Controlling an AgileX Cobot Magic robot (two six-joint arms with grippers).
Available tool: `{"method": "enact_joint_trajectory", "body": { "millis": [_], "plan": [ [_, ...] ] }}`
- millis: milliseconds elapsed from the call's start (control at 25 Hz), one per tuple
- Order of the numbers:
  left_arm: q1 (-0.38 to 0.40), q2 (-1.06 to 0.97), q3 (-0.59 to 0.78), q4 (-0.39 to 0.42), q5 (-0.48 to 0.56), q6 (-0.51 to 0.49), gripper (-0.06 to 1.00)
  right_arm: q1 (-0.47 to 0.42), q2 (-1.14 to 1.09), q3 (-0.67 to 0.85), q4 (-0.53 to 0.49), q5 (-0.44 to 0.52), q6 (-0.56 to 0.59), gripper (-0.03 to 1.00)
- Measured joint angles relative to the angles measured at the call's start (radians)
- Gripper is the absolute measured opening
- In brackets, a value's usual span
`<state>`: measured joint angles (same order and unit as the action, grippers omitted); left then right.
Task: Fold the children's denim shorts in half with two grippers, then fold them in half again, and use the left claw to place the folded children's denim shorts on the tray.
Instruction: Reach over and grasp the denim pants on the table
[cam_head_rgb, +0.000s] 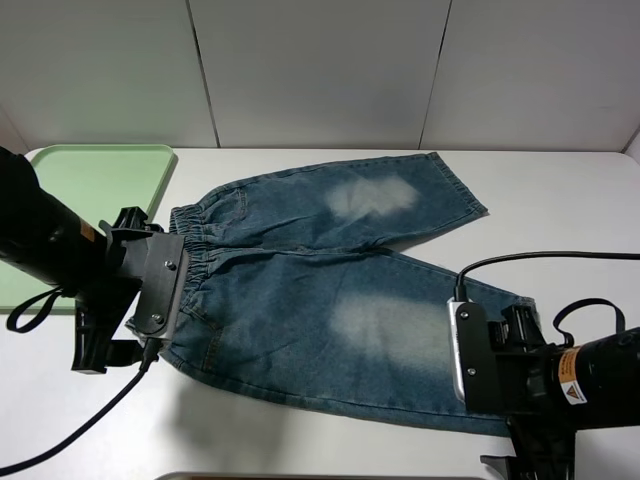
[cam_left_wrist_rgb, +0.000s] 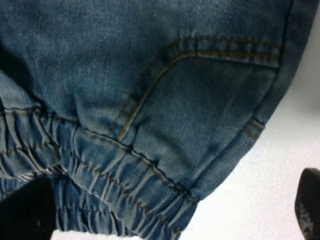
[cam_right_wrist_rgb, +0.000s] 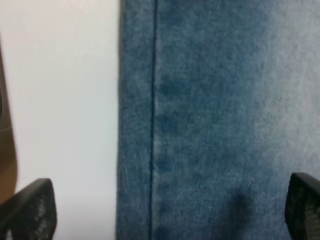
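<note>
Shorts (cam_head_rgb: 330, 290) lie spread flat on the white table (cam_head_rgb: 560, 190), just beside the green tray (cam_head_rgb: 95, 175), outside it. Left claw (cam_left_wrist_rgb: 167, 205) gapes astride the waistband corner and right claw (cam_right_wrist_rgb: 165, 207) gapes astride a leg edge, neither grasping.

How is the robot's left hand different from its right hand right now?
The left hand hangs over the gathered waistband corner of the denim shorts, while the right hand hangs over the nearer leg's hem end. The left hand sits close to the green tray; the right hand is far from it. Both are black and open, each with one finger over denim and one over the table.
</note>
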<state>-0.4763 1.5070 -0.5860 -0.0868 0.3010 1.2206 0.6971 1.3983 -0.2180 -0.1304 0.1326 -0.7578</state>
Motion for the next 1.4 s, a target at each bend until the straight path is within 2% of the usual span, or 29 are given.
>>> {"method": "enact_joint_trajectory", "body": {
  "millis": [320,440,640,1080,1240,1400],
  "plan": [
    [0.0,0.0,0.0,0.0,-0.001,0.0,0.95,0.0,0.093,-0.004,-0.071,-0.002,0.003,0.69],
    [0.0,0.0,0.0,0.0,-0.008,0.0,0.95,0.005,0.113,-0.008,-0.076,0.007,0.009,0.63],
    [0.0,0.0,0.0,-0.001,-0.024,0.0,0.95,0.008,0.121,-0.008,-0.094,-0.01,0.014,0.47],
    [0.0,0.0,0.0,-0.001,-0.026,0.0,0.95,-0.015,0.123,-0.008,-0.173,-0.035,0.086,0.42],
    [0.0,0.0,0.0,-0.001,-0.029,0.0,0.95,-0.065,0.13,-0.009,-0.214,-0.046,0.128,0.26],
    [0.0,0.0,0.0,-0.001,-0.029,0.0,0.95,-0.074,0.136,-0.014,-0.226,-0.041,0.145,0.09]
  ]
}}
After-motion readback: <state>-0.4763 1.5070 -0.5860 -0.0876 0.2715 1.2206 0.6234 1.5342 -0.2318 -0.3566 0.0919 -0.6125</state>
